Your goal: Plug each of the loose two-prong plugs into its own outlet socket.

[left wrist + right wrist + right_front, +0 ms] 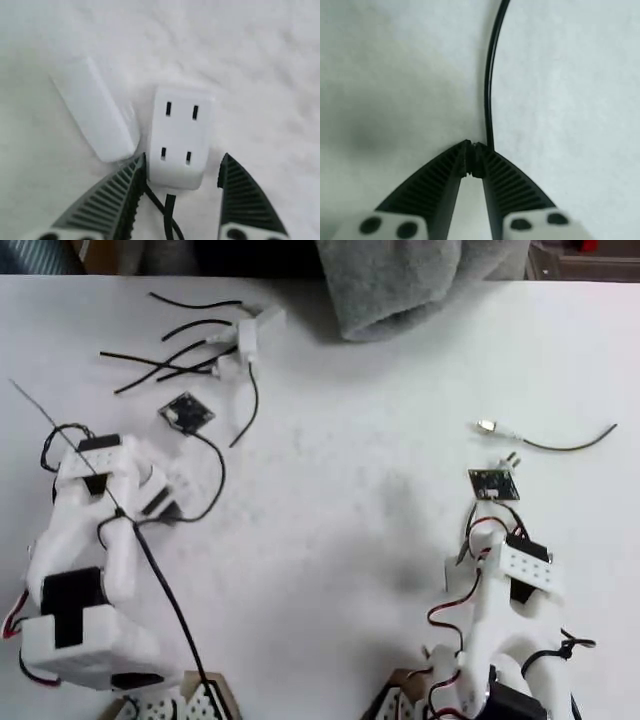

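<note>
Since both loose plugs lie on the right of the table (330, 540), while the white blocks (243, 340) and their tangle of black cords (160, 360) lie well away at the far left, the high view suggests a long carry. On the way a thin cord could snag or a plug could twist. One plug (487, 426) is small and pale and trails a wiry black cord (565, 447). The other (510, 460), prongs showing, sits just beyond the right arm (505, 575). The left arm (85, 540) is a blocky white shell. A soft grey cloth (400, 285) drapes over the far edge of the matt white table.

In the left wrist view, the left gripper (182, 159) is open around the near end of an outlet (179, 135), one finger touching it and the other apart. Closing unevenly would likely skid or turn the outlet. It is a rounded block of smooth, glossy white plastic, and its two pairs of narrow slots leave little room for misaligned prongs. A flat, rounded white bar (95, 115) lies just beside it and could get nudged.

In the right wrist view, the right gripper (474, 146) is closed on a black cord (489, 75), its ribbed dark pads (510, 185) meeting where the cord reaches them. Held by a limp, round cord, a plug would probably dangle and swing, so its prongs may not face a socket squarely. The cord might also slip free.
</note>
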You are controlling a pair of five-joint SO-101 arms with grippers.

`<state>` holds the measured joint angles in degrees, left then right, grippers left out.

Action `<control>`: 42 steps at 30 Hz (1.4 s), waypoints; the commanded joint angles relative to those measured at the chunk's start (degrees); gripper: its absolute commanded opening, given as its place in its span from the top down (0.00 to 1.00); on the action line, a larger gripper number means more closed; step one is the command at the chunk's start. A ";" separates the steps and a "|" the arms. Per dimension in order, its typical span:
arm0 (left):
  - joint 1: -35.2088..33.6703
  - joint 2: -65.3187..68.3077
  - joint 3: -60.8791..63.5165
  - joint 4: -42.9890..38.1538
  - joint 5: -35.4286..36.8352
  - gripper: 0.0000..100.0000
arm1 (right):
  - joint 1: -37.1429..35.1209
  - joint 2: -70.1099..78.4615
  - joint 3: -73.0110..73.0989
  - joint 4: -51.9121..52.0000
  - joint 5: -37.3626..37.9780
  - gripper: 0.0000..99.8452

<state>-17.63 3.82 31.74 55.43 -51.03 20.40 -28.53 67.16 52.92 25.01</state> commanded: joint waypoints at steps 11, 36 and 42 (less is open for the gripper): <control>3.21 1.10 -3.96 3.52 1.05 0.92 | -0.48 -0.31 0.09 -0.40 0.18 0.98; 31.08 1.71 -14.07 7.91 70.59 0.92 | -0.22 -0.31 0.09 -0.40 0.18 0.98; 31.34 1.36 -2.64 -5.80 70.77 0.91 | -0.22 -0.31 0.09 -0.31 0.18 0.98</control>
<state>12.97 5.76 25.49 55.08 18.59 20.31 -28.53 67.16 52.92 25.01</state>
